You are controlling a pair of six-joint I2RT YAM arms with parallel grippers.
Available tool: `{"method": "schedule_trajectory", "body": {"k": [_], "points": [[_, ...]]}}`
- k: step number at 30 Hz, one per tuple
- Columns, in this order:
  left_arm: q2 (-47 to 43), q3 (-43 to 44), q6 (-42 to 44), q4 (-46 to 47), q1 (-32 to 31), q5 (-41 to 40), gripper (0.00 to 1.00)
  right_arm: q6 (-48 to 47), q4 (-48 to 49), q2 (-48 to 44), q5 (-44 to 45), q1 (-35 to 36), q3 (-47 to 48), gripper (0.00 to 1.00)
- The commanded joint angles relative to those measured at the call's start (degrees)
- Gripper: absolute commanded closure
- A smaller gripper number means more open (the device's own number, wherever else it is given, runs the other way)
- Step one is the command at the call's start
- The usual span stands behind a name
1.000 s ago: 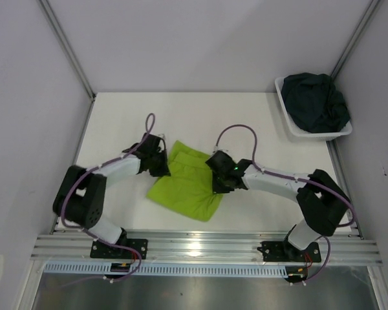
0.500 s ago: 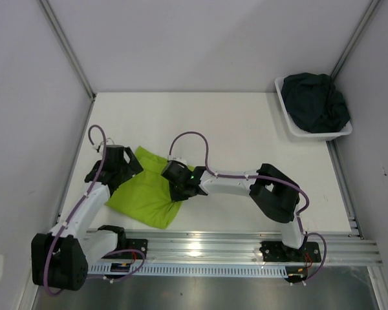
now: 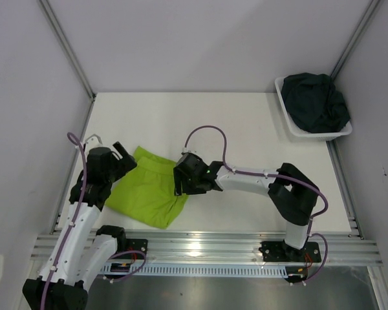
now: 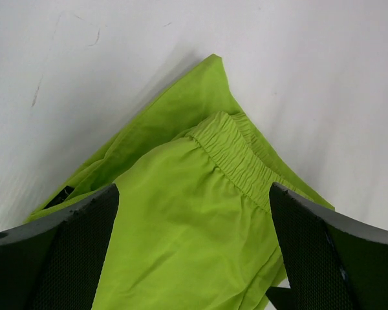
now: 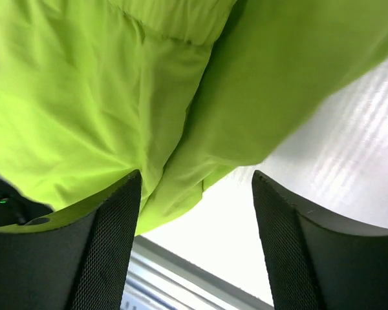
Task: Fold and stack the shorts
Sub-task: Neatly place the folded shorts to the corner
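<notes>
The white table point(image 3: 246, 129) is stretching out between pale walls, with both arms reaching toward its near left part. The lime green shorts point(image 3: 149, 197) are lying there, doubled over into a rough flat wedge, the elastic waistband point(image 4: 236, 158) showing on top. Away in the far right corner, the white basket point(image 3: 286, 119) is holding the dark shorts point(image 3: 313, 100), bunched in a heap.

So the job is looking roughly half done at best. The green pair is sitting folded, while the dark pair is waiting to be lifted out, folded and stacked.

The left gripper point(image 4: 194, 200) is hovering over the waistband corner with its jaws spread wide, holding nothing. The right gripper point(image 5: 195, 187) is hanging over the opposite edge, jaws apart too, with fabric below them rather than pinched between them.

The right arm is covering that edge from above, so the fold is possibly less tidy than it seems. Something small and dark point(image 4: 59, 197) is peeking from under the cloth, too tiny to identify.
</notes>
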Motion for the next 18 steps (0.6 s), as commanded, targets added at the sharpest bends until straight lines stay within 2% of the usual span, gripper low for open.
{"method": "schedule_trajectory", "body": {"k": [1, 3, 11, 18], "points": [[-2.65, 2.64, 0.98, -1.74, 0.22, 3.39, 0.01, 0.95, 2.16, -4.22, -0.73, -0.55, 0.05, 0.28], [-3.62, 2.99, 1.33, -2.53, 0.13, 4.09, 0.01, 0.95, 0.92, -2.99, 0.86, -1.16, 0.76, 0.27], [-6.09, 4.04, 2.13, -4.11, 0.13, 5.50, 0.01, 0.51, 3.81, 4.65, -4.15, -3.63, 4.27, 0.27], [-7.58, 5.98, 2.39, -5.08, 0.22, 6.20, 0.01, -3.87, 1.19, 12.91, -5.12, -3.45, 14.36, 0.32]]}}
